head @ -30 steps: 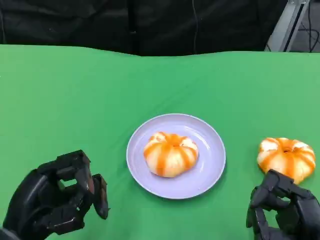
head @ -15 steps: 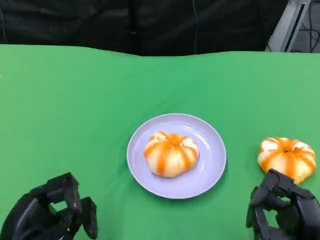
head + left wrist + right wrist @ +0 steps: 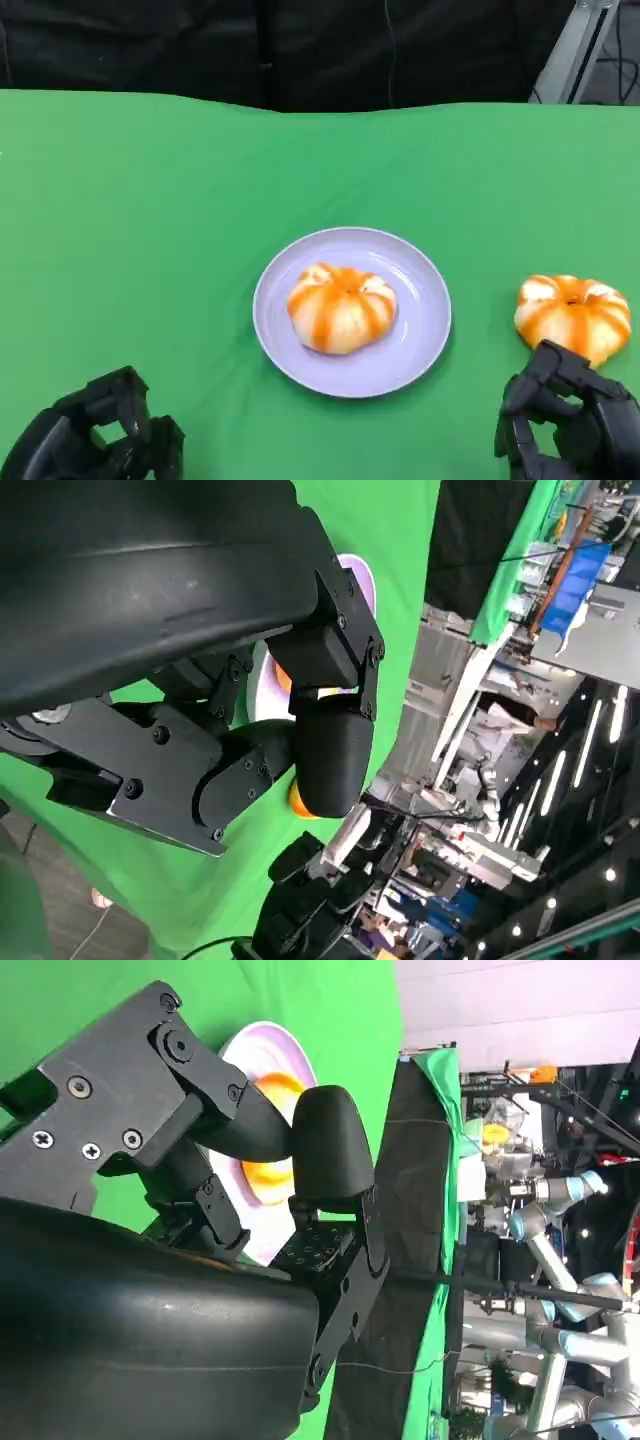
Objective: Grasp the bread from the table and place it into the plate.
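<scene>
One bread [image 3: 341, 307] is already lying in the middle of the plate [image 3: 420, 280], while a second bread [image 3: 573, 315] is sitting on the green bench [image 3: 150, 220] at the right, well apart from the plate's rim. It is this second bread that is judged to be the thing awaiting the grasp.

The right hand [image 3: 568, 420] is being held low at the near right corner, directly below the bread in the head view, with its upper fingertips [image 3: 545, 358] just beside or touching the bread's near edge; contact cannot be told. Nothing is being gripped by it, and its fingers are seen curled inward rather than spread. The left hand [image 3: 95, 440] is being held at the near left corner, far across the plate from the loose bread, its fingers likewise curled with nothing in them.

The bread is round, so no long axis is being offered. The right hand is plainly the nearer, and a short reach forward is judged to be called for, followed by a carry leftward to the plate.
</scene>
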{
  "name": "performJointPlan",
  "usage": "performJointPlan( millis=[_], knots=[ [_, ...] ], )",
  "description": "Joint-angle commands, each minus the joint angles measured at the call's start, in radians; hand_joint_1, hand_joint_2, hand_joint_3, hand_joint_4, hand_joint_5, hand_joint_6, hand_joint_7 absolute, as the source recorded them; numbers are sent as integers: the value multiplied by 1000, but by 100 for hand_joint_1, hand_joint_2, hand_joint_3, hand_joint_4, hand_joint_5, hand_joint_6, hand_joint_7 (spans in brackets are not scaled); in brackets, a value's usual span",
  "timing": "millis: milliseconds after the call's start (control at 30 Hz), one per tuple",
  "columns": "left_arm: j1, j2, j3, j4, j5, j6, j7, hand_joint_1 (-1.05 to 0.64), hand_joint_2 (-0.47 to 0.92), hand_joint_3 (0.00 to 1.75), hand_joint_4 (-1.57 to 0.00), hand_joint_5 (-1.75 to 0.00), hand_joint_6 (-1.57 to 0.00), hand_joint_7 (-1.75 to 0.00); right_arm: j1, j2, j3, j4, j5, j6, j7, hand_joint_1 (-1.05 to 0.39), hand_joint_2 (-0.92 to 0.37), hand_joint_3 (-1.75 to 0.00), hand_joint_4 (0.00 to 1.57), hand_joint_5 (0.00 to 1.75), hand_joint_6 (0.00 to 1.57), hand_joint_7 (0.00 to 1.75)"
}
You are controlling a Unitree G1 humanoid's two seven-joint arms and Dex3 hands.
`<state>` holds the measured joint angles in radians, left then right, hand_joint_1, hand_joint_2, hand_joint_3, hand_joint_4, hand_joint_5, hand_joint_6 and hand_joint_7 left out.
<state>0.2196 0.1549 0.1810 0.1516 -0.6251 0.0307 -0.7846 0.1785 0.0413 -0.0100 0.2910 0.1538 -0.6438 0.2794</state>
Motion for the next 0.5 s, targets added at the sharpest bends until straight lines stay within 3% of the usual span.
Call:
performJointPlan(
  millis=[33,500],
  knots=[
    [-1,6,19,-3,-10,13,-12,-14,65,100,-86,-175,-86,-154,13,-16,-6,-15,-1,-8,-2,-14,-46,-134,85,175,77,158],
    [12,7,14,-27,4,15,-4,-16,65,97,-86,-175,-86,-154,36,-13,-5,-52,22,25,12,-13,-47,-134,84,175,77,156]
  ],
)
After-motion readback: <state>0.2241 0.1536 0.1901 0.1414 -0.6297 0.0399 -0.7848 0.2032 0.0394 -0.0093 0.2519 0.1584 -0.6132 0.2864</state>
